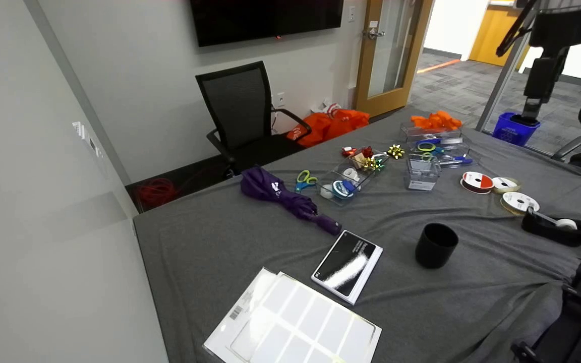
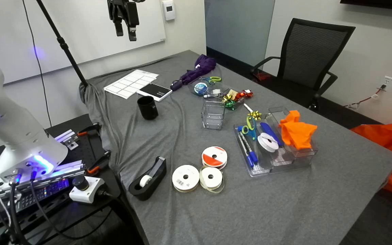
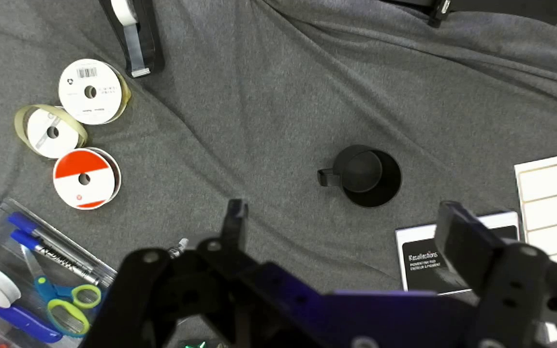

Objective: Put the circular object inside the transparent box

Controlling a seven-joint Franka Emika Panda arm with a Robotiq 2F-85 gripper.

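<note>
Three round ribbon spools lie flat together on the grey cloth: a red-and-white one point(image 1: 478, 180) point(image 2: 214, 161) point(image 3: 82, 189), a white one with a loose pale ribbon point(image 1: 504, 185) point(image 2: 211, 182) point(image 3: 46, 141) and a larger white one point(image 1: 519, 201) point(image 2: 185, 183) point(image 3: 87, 106). Which is the circular object I cannot tell. The small transparent box point(image 1: 422, 174) point(image 2: 213, 115) stands near them in both exterior views; in the wrist view the gripper hides most or all of it. My gripper point(image 1: 531, 111) point(image 2: 126, 36) point(image 3: 344, 205) is open and empty, high above the table.
A black cup point(image 1: 436, 245) point(image 2: 147, 107) point(image 3: 365, 176) stands below the gripper. A black tape dispenser point(image 1: 558, 229) point(image 2: 148, 178) lies beside the spools. A clear tray point(image 2: 257, 172) holds pens, scissors and another white spool point(image 2: 268, 142). An ink pad point(image 1: 347, 264), label sheets point(image 1: 300, 322) and umbrella point(image 1: 290, 199) lie farther off.
</note>
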